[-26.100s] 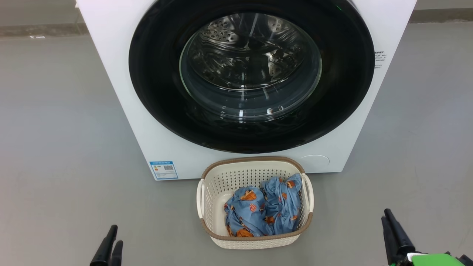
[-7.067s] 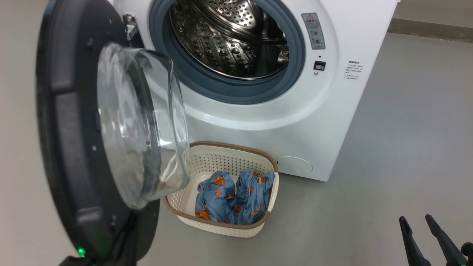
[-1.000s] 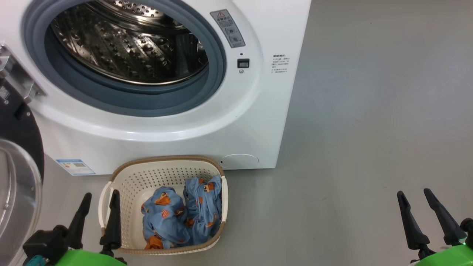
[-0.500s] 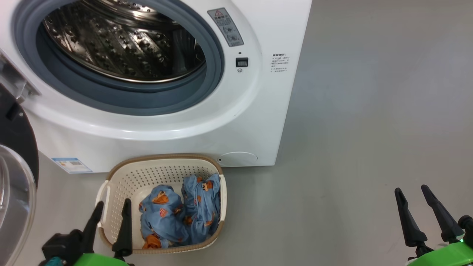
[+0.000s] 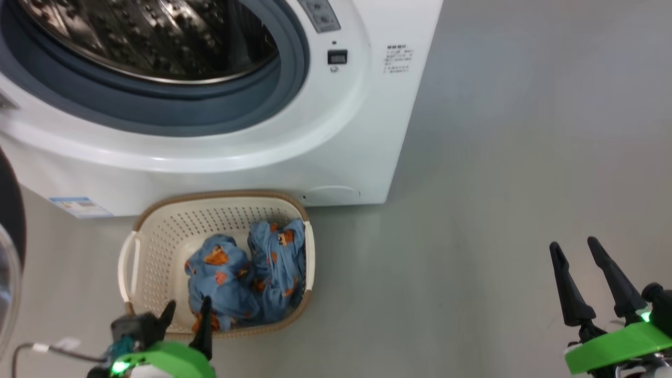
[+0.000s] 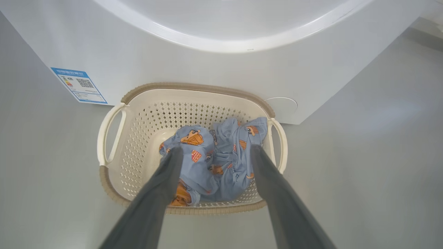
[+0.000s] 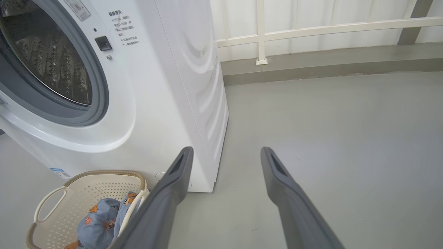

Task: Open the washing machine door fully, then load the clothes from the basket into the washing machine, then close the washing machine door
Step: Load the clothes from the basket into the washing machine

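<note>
The white washing machine (image 5: 362, 121) stands open, its steel drum (image 5: 152, 37) and grey gasket (image 5: 210, 113) exposed. Its black door (image 5: 9, 220) is swung out at the far left edge, mostly cut off. On the floor in front sits the cream basket (image 5: 157, 231) holding light blue printed clothes (image 5: 247, 273). My left gripper (image 5: 188, 312) hovers open above the basket's near rim; in the left wrist view its fingers (image 6: 166, 180) straddle the clothes (image 6: 221, 155) without touching them. My right gripper (image 5: 575, 257) is open over bare floor at the lower right.
Grey floor (image 5: 525, 157) spreads to the right of the machine. A blue label sticker (image 5: 79, 206) marks the machine's lower left front. A white railing (image 7: 311, 29) and a low kerb run behind the machine in the right wrist view.
The head camera has tilted down, so the machine sits higher in view. My left gripper has moved right and back, now over the basket's near rim above the clothes. The right gripper has opened wider.
</note>
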